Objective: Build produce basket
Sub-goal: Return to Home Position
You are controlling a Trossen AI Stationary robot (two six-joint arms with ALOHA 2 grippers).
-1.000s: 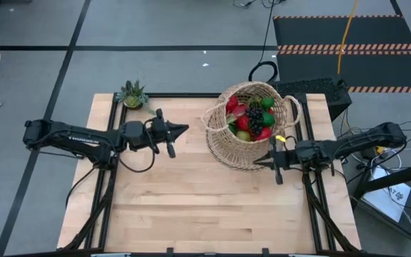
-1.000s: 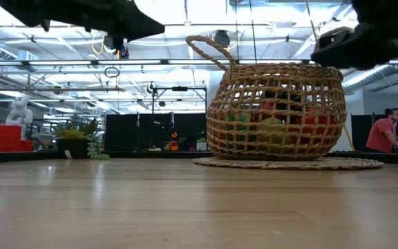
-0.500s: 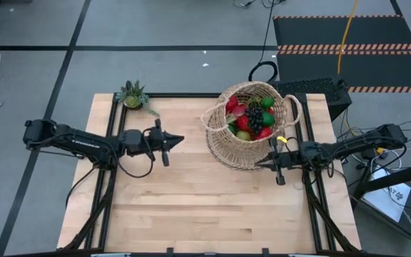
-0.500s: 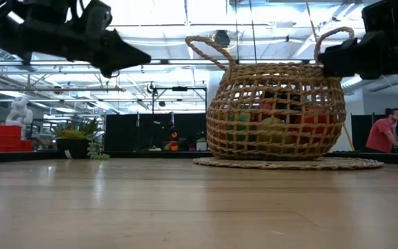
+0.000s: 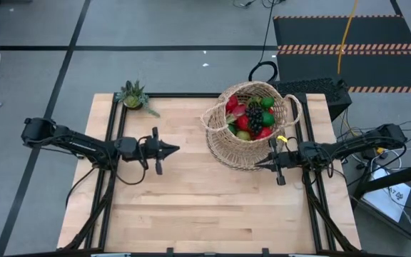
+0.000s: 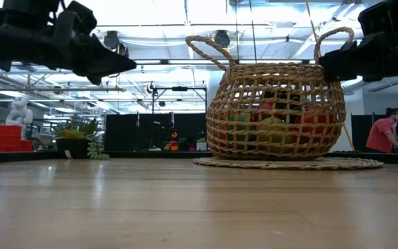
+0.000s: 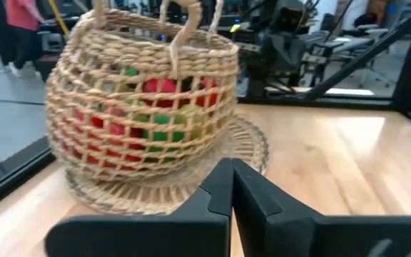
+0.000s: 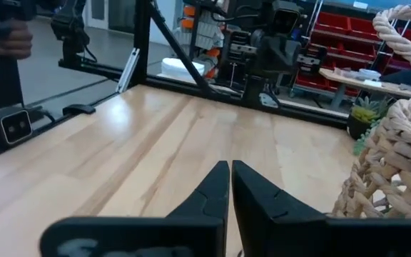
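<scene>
Basket (image 5: 227, 146) stands upright on a flat woven mat (image 6: 289, 163) on the bench (image 5: 191, 207). Produce (image 5: 250, 118) lies inside the basket: red and green pcs, w/ dark grapes on top, heaped near the rim. We see no fruit outside the basket.

Left tool (image 5: 175, 148): well apart from the basket, raised above the bench, tip aimed at the basket. Fingers (image 7: 216, 189) pressed together, holding nothing.

Right tool (image 5: 257, 165): just beside the basket's wall, on the side opp. the left tool. Fingers (image 8: 223, 187) likewise closed tight, nothing held.

Potted plant (image 5: 133, 95): well apart from the basket, beyond the left tool.
</scene>
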